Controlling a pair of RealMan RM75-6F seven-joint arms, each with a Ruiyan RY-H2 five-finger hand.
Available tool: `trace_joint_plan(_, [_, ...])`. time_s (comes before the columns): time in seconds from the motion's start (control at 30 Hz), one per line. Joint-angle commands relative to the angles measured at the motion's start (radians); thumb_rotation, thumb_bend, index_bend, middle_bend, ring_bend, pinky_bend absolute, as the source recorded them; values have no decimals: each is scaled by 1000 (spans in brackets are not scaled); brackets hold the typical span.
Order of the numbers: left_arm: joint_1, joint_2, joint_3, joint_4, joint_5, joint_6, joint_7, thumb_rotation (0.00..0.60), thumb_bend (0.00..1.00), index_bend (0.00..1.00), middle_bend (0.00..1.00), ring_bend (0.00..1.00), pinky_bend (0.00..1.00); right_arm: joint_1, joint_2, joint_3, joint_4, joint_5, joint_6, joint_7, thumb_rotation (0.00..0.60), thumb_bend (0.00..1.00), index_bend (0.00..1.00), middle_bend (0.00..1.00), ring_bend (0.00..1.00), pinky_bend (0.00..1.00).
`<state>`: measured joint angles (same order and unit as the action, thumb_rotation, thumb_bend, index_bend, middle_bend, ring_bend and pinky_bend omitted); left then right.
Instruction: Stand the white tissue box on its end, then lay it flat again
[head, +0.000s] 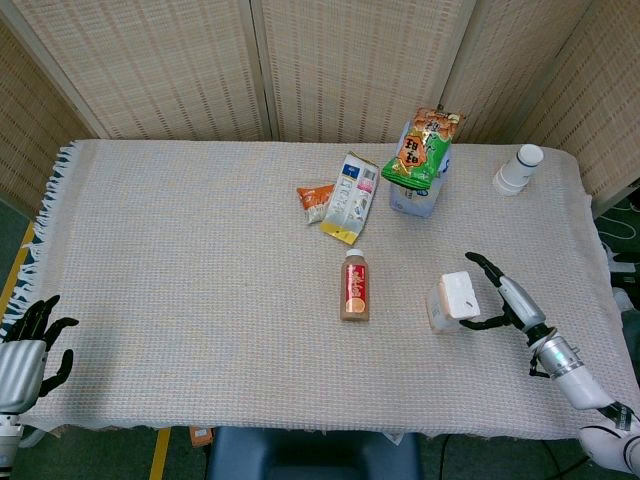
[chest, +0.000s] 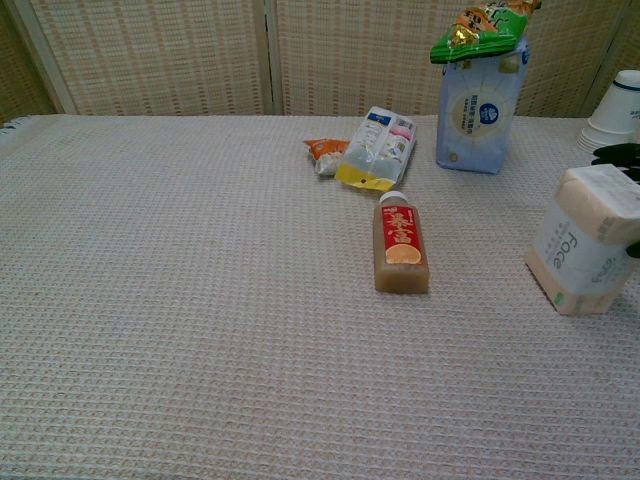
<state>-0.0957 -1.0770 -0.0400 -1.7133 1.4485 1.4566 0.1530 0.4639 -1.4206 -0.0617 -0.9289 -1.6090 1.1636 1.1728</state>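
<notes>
White tissue box (head: 449, 300) upright on end at right of surface (head: 200, 300), leaning slightly. Right hand (head: 505, 298) open at box's right side, only thumb close to it, contact unclear, so grasp state: cannot tell. For laying flat: tip slowly toward bottle (head: 355, 285), stopping short. Left hand (head: 28, 345) idle off edge, fingers apart.

Juice bottle (head: 355, 285) lies left of right hand (head: 506, 300). Blue pack (head: 413, 190) with green snack bag (head: 422, 148) on top, flat pouch (head: 349, 196), orange packet (head: 316, 201) beyond it. Cup stack (head: 518, 169) far behind.
</notes>
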Motion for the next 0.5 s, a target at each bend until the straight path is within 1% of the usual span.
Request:
trace_joint_plan(0.03, [0,1,0,-3,0,1,1,600,492,310,0,0,172,9,120,2,-171,0,-6,-107,600,0,0,0,0,0])
trace_joint_plan(0.17, [2,3,1,-4,3,4,-3,600,491,310,0,0,172,27,228,5,-336,-6,-21,-192,600,0,0,0,0,0])
trace_joint_plan(0.27, [3,6,0,-7,1,6,-5,600,492,310,0,0,173,59,332,7,-484,-5,-74,-279,600,0,0,0,0,0])
trace_joint_plan(0.33, [4,8,0,-9,1,6,-7,600,492,310,0,0,173,76,384,15,-560,11,-108,-354,600,0,0,0,0,0])
trace_joint_plan(0.47, [6,10,0,-11,4,10,-11,600,492,310,0,0,172,104,485,42,-728,99,-188,-594,600,0,0,0,0,0])
trace_joint_plan(0.5, [6,11,1,-12,4,10,-12,600,492,310,0,0,172,111,512,48,-777,142,-216,-697,600,0,0,0,0,0])
